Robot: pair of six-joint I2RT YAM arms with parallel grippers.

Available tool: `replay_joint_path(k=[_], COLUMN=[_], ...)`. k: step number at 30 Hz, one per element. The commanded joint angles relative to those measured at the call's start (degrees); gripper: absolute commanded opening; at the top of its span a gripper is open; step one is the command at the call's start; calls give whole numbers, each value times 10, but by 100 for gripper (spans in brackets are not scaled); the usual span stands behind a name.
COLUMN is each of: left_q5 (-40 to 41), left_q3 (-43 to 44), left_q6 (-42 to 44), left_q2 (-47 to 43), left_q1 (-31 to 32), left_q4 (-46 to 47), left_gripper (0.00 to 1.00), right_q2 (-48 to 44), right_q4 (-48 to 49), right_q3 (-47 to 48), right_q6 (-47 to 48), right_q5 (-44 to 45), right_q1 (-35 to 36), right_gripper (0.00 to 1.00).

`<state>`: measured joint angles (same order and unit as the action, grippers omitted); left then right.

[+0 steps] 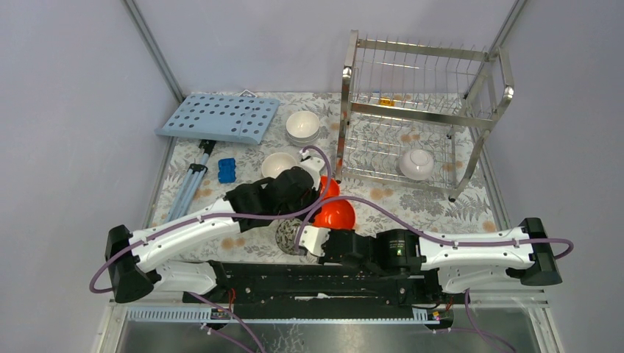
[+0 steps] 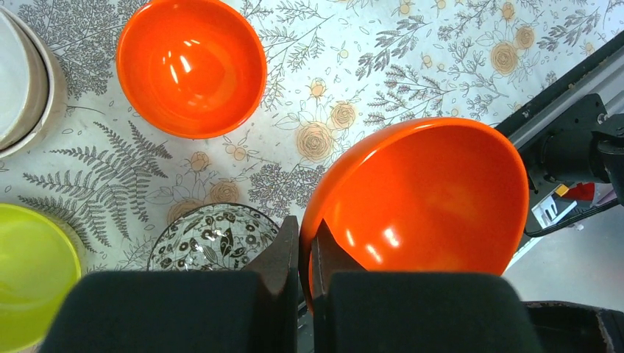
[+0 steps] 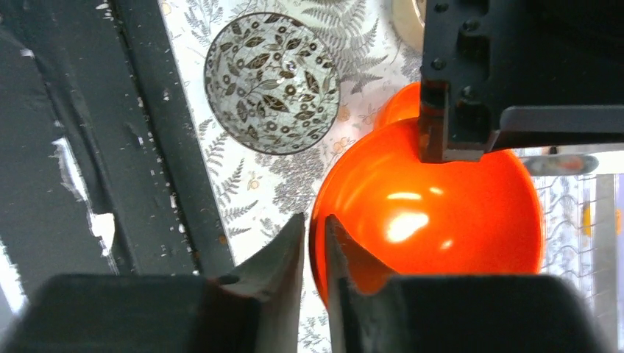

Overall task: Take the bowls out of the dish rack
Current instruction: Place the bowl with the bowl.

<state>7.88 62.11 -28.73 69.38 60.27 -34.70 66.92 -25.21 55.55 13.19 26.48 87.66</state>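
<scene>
An orange-red bowl (image 1: 336,215) hangs tilted above the table between both arms. My left gripper (image 2: 305,246) is shut on its rim, one finger inside and one outside. My right gripper (image 3: 315,243) is opening around the rim at another spot; the left gripper's fingers (image 3: 441,140) show on the bowl's far side in the right wrist view. On the cloth sit a second orange-red bowl (image 2: 191,66), a black-and-white speckled bowl (image 2: 210,235), a lime-green bowl (image 2: 29,272), a cream bowl (image 1: 279,165) and stacked white bowls (image 1: 302,126). The steel dish rack (image 1: 471,118) holds one white bowl (image 1: 416,163) on its lower tier.
A light-blue perforated board (image 1: 221,118) lies at the back left, with a small blue block (image 1: 227,170) and a folded tripod (image 1: 193,180) in front of it. The black base rail (image 1: 309,276) runs along the near edge. Grey walls close in the sides.
</scene>
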Motion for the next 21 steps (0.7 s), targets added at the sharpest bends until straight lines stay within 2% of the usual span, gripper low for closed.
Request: replay_joint_path(k=[1,3,5,6,13,21], left_q5=[38,41,24,17,-14,-22], left_q3=[-7,-16,-30,-41,-81,-55], left_q6=[-12,-19,-28,-32,-59,-65], left_q2=[-18,-23,-31,-34,-11,88], left_q1=[-4,-20,-54,-71,-170,-193], left_q4=[30,38,54,64,130,172], left_gripper=[0,0,0,0,0,0], right_q2=[-20,-30,-39,-44,-101,-152], right_q4=[32,43,48,50,58,-2], right_q3=[-4,-7,-9,-10,-56,-112], right_q6=[-34,-71,-109,-132,-307,-502], right_q5=[45,70,100,117,236,338], right_q1=[4,4,5,4,4,4], right_gripper=[44,65,77,80,83,83])
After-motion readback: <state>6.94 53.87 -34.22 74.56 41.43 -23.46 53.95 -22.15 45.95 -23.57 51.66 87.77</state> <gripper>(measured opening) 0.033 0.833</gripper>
